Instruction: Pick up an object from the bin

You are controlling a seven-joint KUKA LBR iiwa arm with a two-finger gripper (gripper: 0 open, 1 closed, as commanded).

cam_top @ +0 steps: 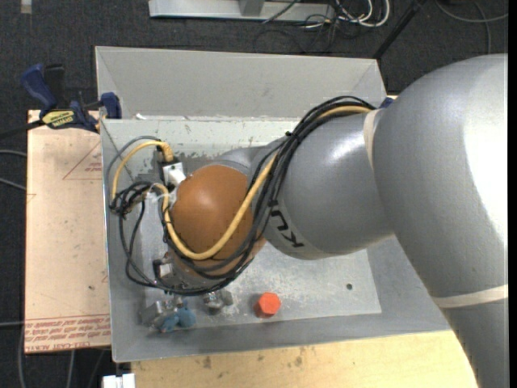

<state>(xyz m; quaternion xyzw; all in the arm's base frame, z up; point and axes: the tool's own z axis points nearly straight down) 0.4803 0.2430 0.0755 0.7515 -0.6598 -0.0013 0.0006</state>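
Where the end effector [179, 296] sits: camera view, low over the lower-left corner of the bin [242, 79], under the arm's orange cover and cables.
End effector state: cannot tell how far open it is, or whether it has hold of anything.
Blue thing [174, 320]: small, just below the end effector, by the bin's near edge, among grey bits [215, 301].
Orange thing [268, 304]: small, rounded, alone, right of the grey bits.
Handling: both probably light and stiff. The blue thing is crowded, so take it across its narrow middle; the orange thing may roll.
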